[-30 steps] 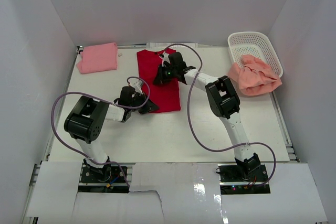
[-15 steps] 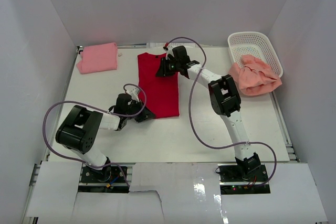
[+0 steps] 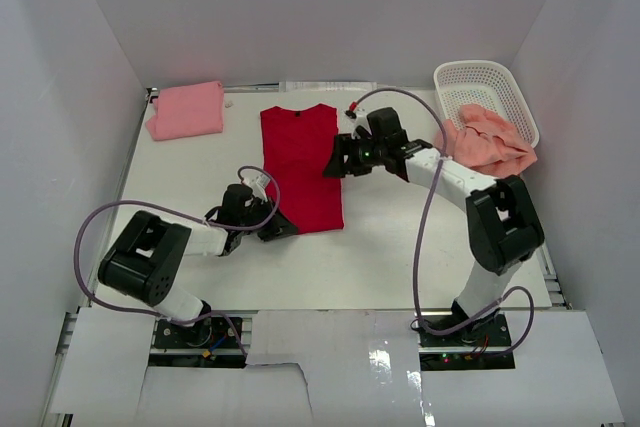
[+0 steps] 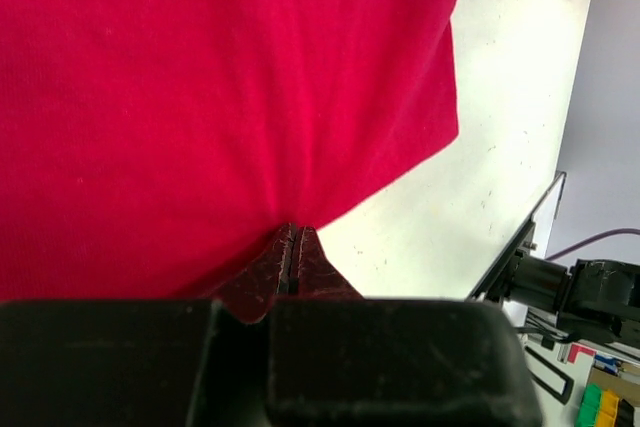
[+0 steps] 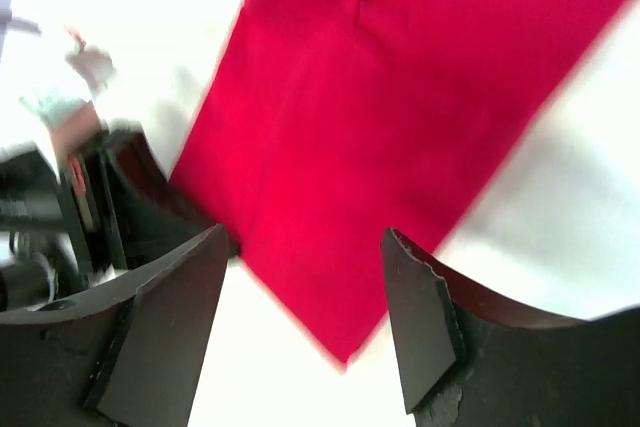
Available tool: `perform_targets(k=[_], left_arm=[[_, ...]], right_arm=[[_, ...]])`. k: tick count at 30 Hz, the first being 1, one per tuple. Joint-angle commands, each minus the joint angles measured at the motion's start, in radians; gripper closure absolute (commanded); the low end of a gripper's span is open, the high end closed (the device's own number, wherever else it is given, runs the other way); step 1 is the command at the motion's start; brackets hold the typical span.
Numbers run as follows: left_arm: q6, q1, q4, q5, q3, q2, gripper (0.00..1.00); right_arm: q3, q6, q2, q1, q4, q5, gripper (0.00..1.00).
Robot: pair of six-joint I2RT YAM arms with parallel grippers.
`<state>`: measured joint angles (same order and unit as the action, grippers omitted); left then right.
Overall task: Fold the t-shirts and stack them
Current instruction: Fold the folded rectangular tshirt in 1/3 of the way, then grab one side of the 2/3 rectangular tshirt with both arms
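Red tee corner in L gripper

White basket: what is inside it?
A crumpled salmon-peach shirt lies partly in the basket, spilling over its near rim. The far part shows bare lattice. Anything beneath the shirt is covered.

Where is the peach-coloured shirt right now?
In the top view, the salmon-peach shirt lies crumpled at the far right of the table, spilling over the near edge of the white basket.
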<state>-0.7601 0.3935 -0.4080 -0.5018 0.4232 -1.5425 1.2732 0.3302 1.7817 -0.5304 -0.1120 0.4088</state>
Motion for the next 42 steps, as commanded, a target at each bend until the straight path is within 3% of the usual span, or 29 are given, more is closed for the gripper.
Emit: perform_targets(k=[1, 5, 8, 9, 12, 23, 35, 42], left_arm=[[-0.007, 0.007, 0.072, -0.007, 0.021, 0.094, 1.00], [-0.007, -0.018, 0.369, 0.116, 0.168, 0.183, 0.90], [-0.019, -0.076, 0.518, 0.152, 0.209, 0.251, 0.66], [-0.025, -0.105, 0.540, 0.175, 0.215, 0.272, 0.49], [-0.045, -0.151, 0.589, 0.195, 0.190, 0.353, 0.27], [-0.119, -0.189, 0.572, 0.144, 0.078, 0.398, 0.25], [-0.151, -0.214, 0.564, 0.144, 0.045, 0.409, 0.26], [-0.145, -0.226, 0.566, 0.144, 0.039, 0.398, 0.26]], right_arm=[[-0.150, 0.071, -0.109, 0.004, -0.046, 0.015, 0.31], [-0.328, 0.151, -0.191, 0.004, -0.015, 0.065, 0.31], [-0.425, 0.199, -0.238, 0.004, 0.037, 0.091, 0.31], [-0.451, 0.208, -0.249, 0.003, 0.044, 0.099, 0.31], [-0.492, 0.251, -0.258, 0.004, 0.100, 0.122, 0.31], [-0.610, 0.417, -0.142, -0.002, 0.398, 0.182, 0.33], [-0.583, 0.429, -0.027, -0.008, 0.449, 0.107, 0.36], [-0.572, 0.411, -0.011, -0.011, 0.434, 0.062, 0.46]])
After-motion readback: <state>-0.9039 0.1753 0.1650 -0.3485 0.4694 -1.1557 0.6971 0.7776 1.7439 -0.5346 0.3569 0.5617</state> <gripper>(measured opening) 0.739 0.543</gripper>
